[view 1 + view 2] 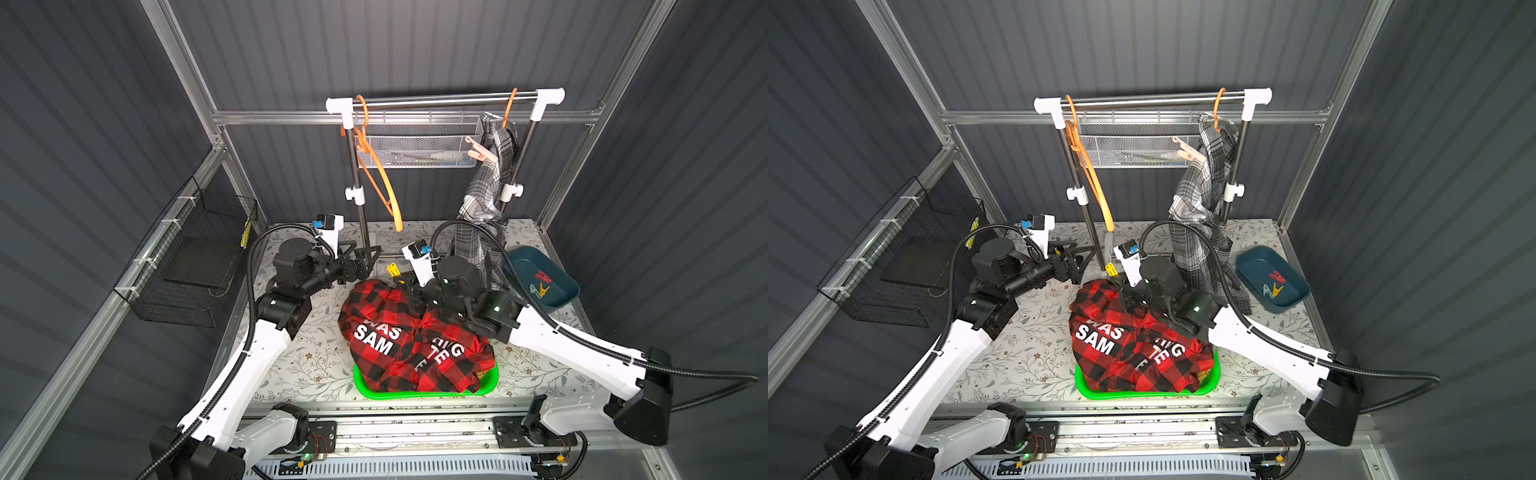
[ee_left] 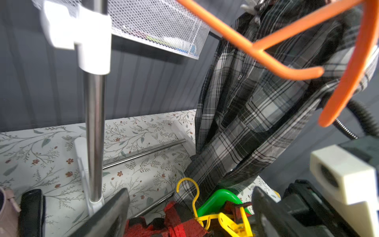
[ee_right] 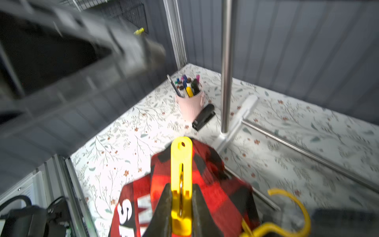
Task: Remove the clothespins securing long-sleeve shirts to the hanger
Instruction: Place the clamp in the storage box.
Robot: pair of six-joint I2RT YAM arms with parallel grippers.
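Right claw [image 3: 181, 190] pinches a glossy yellow clothespin [image 3: 176, 160] (flat, slotted plastic).

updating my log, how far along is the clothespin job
Done: three clothespins lie in the blue tray, one orange hanger hangs bare, and the red shirt is in the green basket. In hand: the right end effector is shut on a yellow clothespin over that shirt; the left end effector is open, holding nothing. Left: the grey shirt hangs on the rail with a pink clothespin on it.

White arm shells [image 1: 257, 353], black joints [image 1: 282, 309], ribbed black cables [image 1: 249, 266].
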